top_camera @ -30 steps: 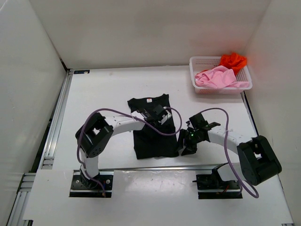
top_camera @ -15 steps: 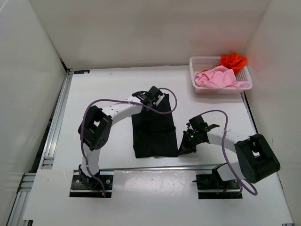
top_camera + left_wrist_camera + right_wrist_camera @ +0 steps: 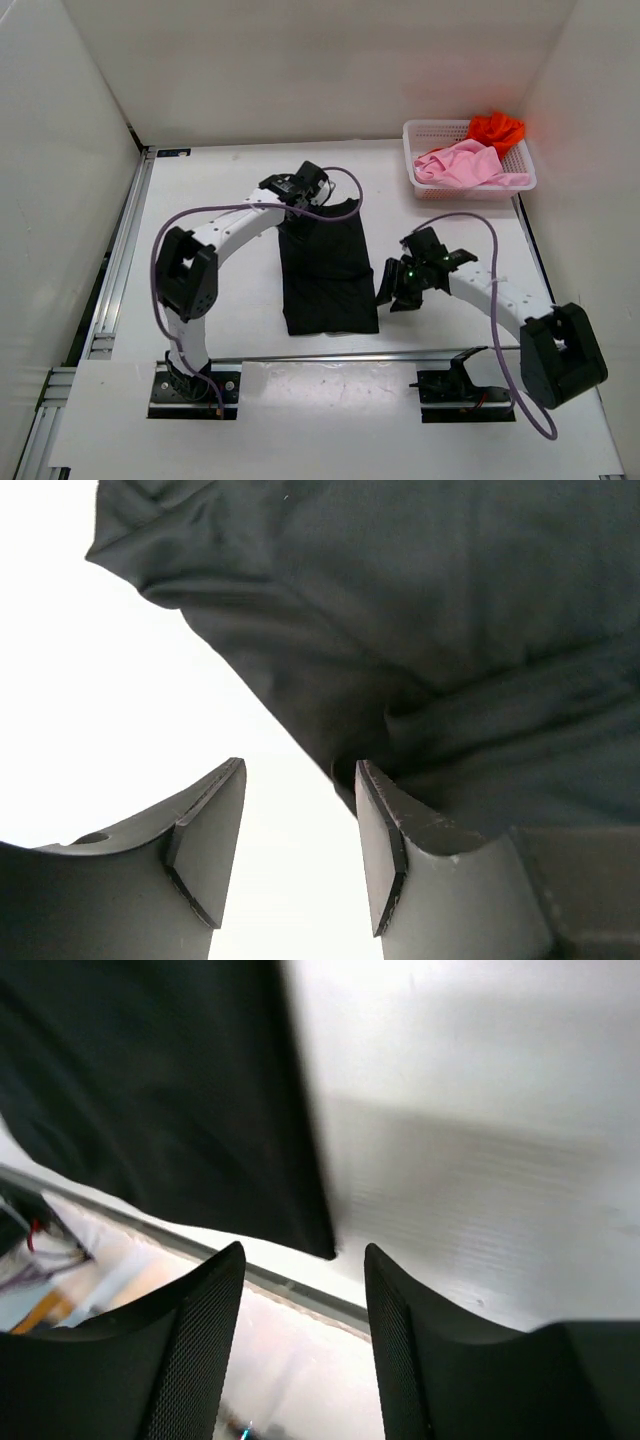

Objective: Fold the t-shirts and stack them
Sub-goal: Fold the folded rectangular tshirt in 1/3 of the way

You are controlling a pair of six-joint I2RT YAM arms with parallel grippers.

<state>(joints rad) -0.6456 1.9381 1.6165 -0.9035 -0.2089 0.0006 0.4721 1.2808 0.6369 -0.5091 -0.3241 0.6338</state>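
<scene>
The black t-shirt (image 3: pixel 325 270) lies on the table (image 3: pixel 220 180), with the left gripper (image 3: pixel 300 780) and the right gripper (image 3: pixel 305 1260) open and empty at its edges. A shallow pinch may catch one layer only, spoiling the fold.

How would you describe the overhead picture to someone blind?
A black t-shirt, folded into a narrow rectangle, lies on a white table, the left tool at its far end and the right tool beside its right edge. A white basket in the far right corner holds a pink t-shirt and an orange-red t-shirt.
</scene>
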